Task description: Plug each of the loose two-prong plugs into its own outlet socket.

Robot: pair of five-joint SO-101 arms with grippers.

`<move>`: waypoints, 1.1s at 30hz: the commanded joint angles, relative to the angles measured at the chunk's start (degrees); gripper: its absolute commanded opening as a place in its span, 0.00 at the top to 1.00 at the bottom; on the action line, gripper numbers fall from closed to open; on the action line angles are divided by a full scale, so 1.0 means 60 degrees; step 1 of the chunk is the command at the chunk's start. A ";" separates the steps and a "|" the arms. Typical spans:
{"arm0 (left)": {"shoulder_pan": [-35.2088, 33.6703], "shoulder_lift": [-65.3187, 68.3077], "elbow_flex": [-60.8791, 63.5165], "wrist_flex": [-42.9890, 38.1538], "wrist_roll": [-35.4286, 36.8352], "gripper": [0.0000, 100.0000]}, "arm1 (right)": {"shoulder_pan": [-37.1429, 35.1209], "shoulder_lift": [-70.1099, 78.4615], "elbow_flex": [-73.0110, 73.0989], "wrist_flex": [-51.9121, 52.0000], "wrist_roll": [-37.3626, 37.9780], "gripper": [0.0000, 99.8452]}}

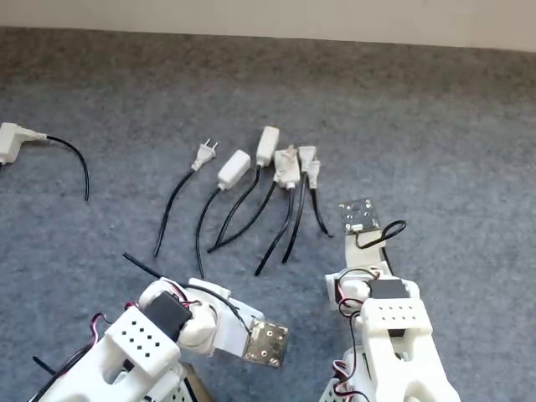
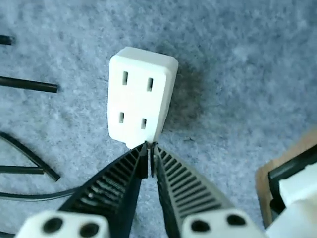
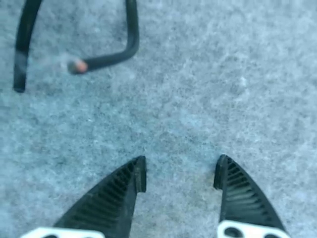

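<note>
The left tool (image 2: 150, 148), fingers together, is resting its tips at the edge of the socket (image 2: 141, 96) on the table (image 2: 247, 59), the right tool (image 3: 181, 167) is down at the table, fingers apart, and the left likely needs opening wide to straddle the socket squarely.

Mid-counter (image 1: 435, 126), a bare two-prong plug (image 1: 203, 155) leads a row of white cord ends (image 1: 234, 168) running to its right, black cords trailing nearward. A plug already joined to a socket lies well apart, far left. A white arm (image 1: 155, 335) sits near left, a second arm (image 1: 389, 322) near right.
</note>
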 commanded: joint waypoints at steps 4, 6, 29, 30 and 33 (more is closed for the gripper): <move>-0.0315 -0.0037 -0.0095 -0.1509 0.1289 0.84 | -0.0125 -0.0154 -0.0037 -0.0168 -0.0015 0.78; -0.0315 -0.0037 -0.0110 -0.1905 0.1788 0.84 | -0.0125 -0.0139 -0.0037 -0.0168 -0.0015 0.78; -0.1443 -0.0081 -0.0784 -0.1846 0.2359 0.84 | -0.0125 -0.0125 -0.0037 -0.0198 -0.0015 0.78; -0.1429 -0.0095 -0.0769 -0.1773 0.2359 0.84 | -0.0125 -0.0125 -0.0037 -0.0198 -0.0015 0.78; -0.1326 -0.0095 -0.0696 -0.1700 0.2359 0.84 | -0.0125 -0.0125 -0.0037 -0.0198 -0.0015 0.78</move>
